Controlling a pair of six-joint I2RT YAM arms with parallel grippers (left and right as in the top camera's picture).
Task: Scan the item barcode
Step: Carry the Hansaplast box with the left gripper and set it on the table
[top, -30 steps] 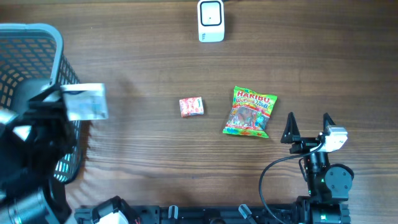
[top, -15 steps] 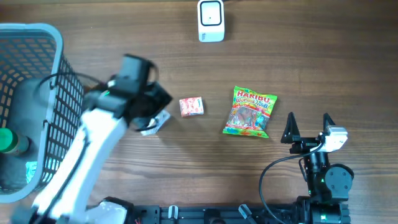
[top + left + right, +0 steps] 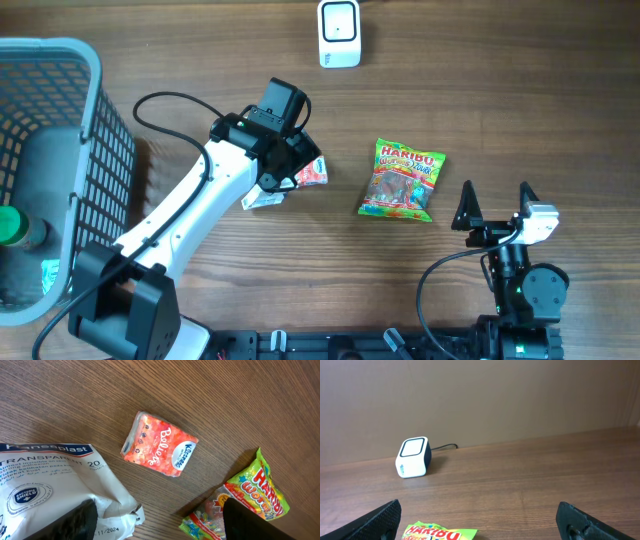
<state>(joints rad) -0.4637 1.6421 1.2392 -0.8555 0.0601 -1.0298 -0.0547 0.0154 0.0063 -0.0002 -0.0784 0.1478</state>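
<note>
A white Hansaplast plaster pack (image 3: 262,196) (image 3: 45,485) lies on the wooden table just left of a red tissue packet (image 3: 314,172) (image 3: 160,445). My left gripper (image 3: 292,172) (image 3: 160,527) hovers over both, partly open, with nothing between the jaws. A green Haribo bag (image 3: 402,180) (image 3: 245,500) (image 3: 440,534) lies to the right. The white barcode scanner (image 3: 339,33) (image 3: 413,456) stands at the far edge. My right gripper (image 3: 495,207) (image 3: 482,525) stands open near the front edge, right of the Haribo bag.
A grey wire basket (image 3: 95,130) stands at the left edge, with a green bottle (image 3: 10,228) and another small item inside. The scanner's cable runs off behind it. The left arm (image 3: 190,215) stretches diagonally across the table's left half.
The left arm swung right from over the basket to the middle of the table, carrying the white pack. The pack now lies beside the tissue packet. The right arm has not moved.
</note>
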